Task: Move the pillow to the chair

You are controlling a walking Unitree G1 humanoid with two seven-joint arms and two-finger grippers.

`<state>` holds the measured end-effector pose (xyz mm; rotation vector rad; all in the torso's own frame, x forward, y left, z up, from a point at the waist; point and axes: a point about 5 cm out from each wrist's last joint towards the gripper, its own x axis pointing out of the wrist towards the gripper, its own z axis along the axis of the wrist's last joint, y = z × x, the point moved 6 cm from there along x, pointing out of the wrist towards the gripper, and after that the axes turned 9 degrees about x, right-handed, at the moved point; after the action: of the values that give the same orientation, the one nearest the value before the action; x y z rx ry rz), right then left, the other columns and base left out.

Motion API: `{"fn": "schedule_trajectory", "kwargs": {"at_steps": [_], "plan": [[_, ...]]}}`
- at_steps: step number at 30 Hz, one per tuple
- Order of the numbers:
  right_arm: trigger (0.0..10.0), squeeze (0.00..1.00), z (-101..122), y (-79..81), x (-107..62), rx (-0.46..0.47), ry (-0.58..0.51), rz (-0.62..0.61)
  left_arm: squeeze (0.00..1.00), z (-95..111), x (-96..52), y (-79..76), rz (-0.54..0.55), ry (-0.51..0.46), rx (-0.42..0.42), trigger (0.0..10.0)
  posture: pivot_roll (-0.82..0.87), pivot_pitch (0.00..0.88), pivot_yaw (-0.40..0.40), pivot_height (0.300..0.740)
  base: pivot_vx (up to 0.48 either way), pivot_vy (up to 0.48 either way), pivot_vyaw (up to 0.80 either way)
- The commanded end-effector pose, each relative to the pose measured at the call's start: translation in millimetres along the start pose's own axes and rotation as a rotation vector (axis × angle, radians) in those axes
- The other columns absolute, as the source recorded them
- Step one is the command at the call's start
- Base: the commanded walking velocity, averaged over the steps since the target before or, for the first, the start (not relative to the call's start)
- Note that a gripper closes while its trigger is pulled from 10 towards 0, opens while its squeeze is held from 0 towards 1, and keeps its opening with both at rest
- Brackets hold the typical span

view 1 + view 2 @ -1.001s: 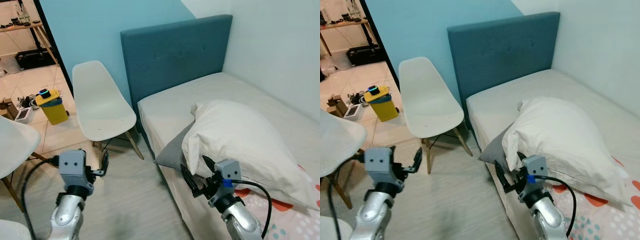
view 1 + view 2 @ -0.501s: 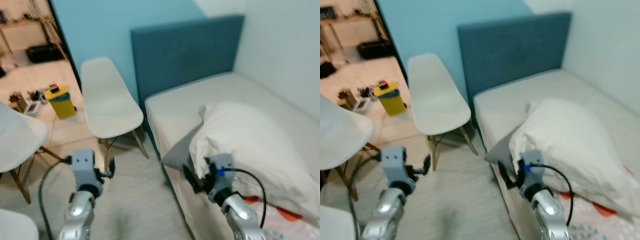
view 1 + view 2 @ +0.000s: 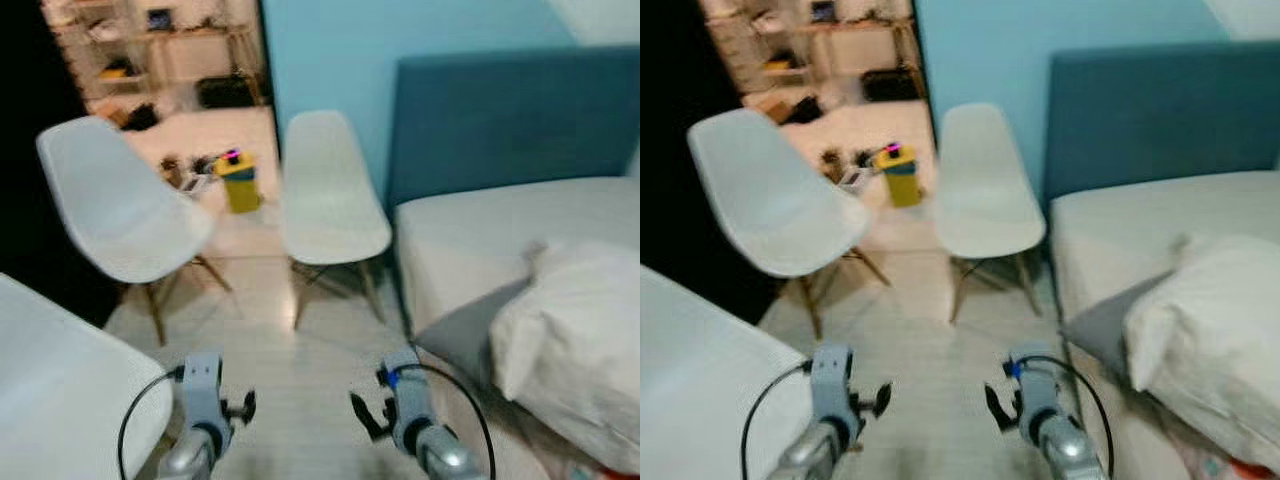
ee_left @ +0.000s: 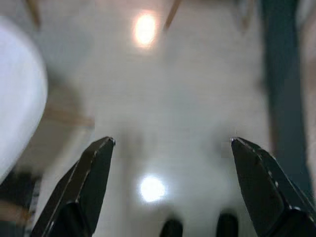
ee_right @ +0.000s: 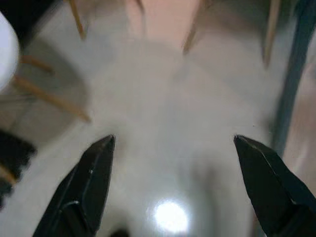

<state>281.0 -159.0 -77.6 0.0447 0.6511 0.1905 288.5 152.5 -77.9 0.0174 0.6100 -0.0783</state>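
Left eye view: the plump white fabric pillow (image 3: 580,340) lies at the right, on the white-sheeted bed (image 3: 480,230) with a blue padded headboard (image 3: 500,110). A white moulded plastic chair (image 3: 330,205) stands just left of the bed; a second white chair (image 3: 120,215) stands farther left. Both claws hover low over the pale floor (image 3: 300,370).

Left wrist view: left claw (image 4: 170,185), fingers spread apart, empty.

Right wrist view: right claw (image 5: 173,185), fingers likewise apart, empty.

The pillow (image 3: 575,340) lies on the bed (image 3: 480,225), at right. Two chairs (image 3: 330,200) (image 3: 115,205) stand left of the bed, a bin (image 3: 238,182) behind them.
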Motion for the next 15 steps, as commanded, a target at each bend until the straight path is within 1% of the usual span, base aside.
{"fn": "schedule_trajectory", "kwargs": {"at_steps": [1, 2, 3, 5, 6, 7, 8, 9, 10, 11, 12, 14, 15], "plan": [[10.0, 0.0, -47, -13.9, -11.2, 0.015, 0.154, -0.094, 0.0, -26, -4.7, 2.1, -0.01, 0.096, 0.038, 10.0, 0.01, 0.0, 0.053, 0.74, 0.0, 0.0, 0.79], [10.0, 0.0, -67, -23.4, -19.9, 0.009, 0.22, -0.146, 0.0, -37, -7.7, 0.0, -0.023, 0.135, 0.051, 10.0, 0.02, 0.0, 0.052, 0.74, 0.0, 0.0, 0.0], [10.0, 0.0, -67, -23.4, -19.9, 0.009, 0.22, -0.146, 0.0, -37, -7.7, 0.0, -0.023, 0.135, 0.051, 10.0, 0.02, 0.0, 0.052, 0.74, 0.0, 0.0, 0.0], [10.0, 0.0, -101, -38.4, -38.8, 0.004, 0.342, -0.225, 0.0, -55, -13.8, -3.4, -0.05, 0.196, 0.073, 10.0, 0.02, 0.0, 0.053, 0.74, 0.0, 0.0, 0.0], [10.0, 0.0, -101, -38.4, -38.8, 0.004, 0.342, -0.225, 0.0, -55, -13.8, -3.4, -0.05, 0.196, 0.073, 10.0, 0.02, 0.0, 0.053, 0.74, 0.0, 0.0, 0.0], [10.0, 0.0, -111, -42.5, -45.2, 0.004, 0.379, -0.247, 0.0, -60, -15.8, -4.2, -0.059, 0.213, 0.078, 10.0, 0.02, 0.0, 0.053, 0.74, 0.0, 0.0, 0.0], [10.0, 0.0, -111, -42.5, -45.2, 0.004, 0.379, -0.247, 0.0, -60, -15.8, -4.2, -0.059, 0.213, 0.078, 10.0, 0.02, 0.0, 0.053, 0.74, 0.0, 0.0, 0.0], [10.0, 0.0, -122, -45.4, -52.6, 0.014, 0.412, -0.259, 0.0, -67, -18.5, -3.3, -0.059, 0.234, 0.075, 10.0, 0.01, 0.0, 0.057, 0.74, 0.24, 0.0, 0.0], [10.0, 0.0, -122, -45.4, -52.6, 0.014, 0.412, -0.259, 0.0, -67, -18.5, -3.3, -0.059, 0.234, 0.075, 10.0, 0.01, 0.0, 0.057, 0.74, 0.24, 0.0, 0.0], [10.0, 0.0, -129, -47.1, -57.4, 0.037, 0.427, -0.269, 0.0, -72, -21.0, -1.7, -0.055, 0.251, 0.069, 10.0, 0.01, 0.0, 0.058, 0.74, 0.262, 0.0, 0.0], [10.0, 0.0, -130, -48.8, -59.0, 0.067, 0.418, -0.279, 0.0, -73, -21.5, -0.4, -0.049, 0.251, 0.052, 10.0, 0.01, 0.0, 0.06, 0.74, 0.304, 0.0, 0.0], [10.0, 0.0, -123, -52.4, -56.4, 0.127, 0.376, -0.3, 0.0, -70, -20.3, -0.1, -0.048, 0.238, 0.031, 10.0, 0.01, 0.0, 0.062, 0.74, 0.309, 0.0, 0.0], [10.0, 0.0, -123, -52.4, -56.4, 0.127, 0.376, -0.3, 0.0, -70, -20.3, -0.1, -0.048, 0.238, 0.031, 10.0, 0.01, 0.0, 0.062, 0.74, 0.311, 0.0, 0.0]]}}
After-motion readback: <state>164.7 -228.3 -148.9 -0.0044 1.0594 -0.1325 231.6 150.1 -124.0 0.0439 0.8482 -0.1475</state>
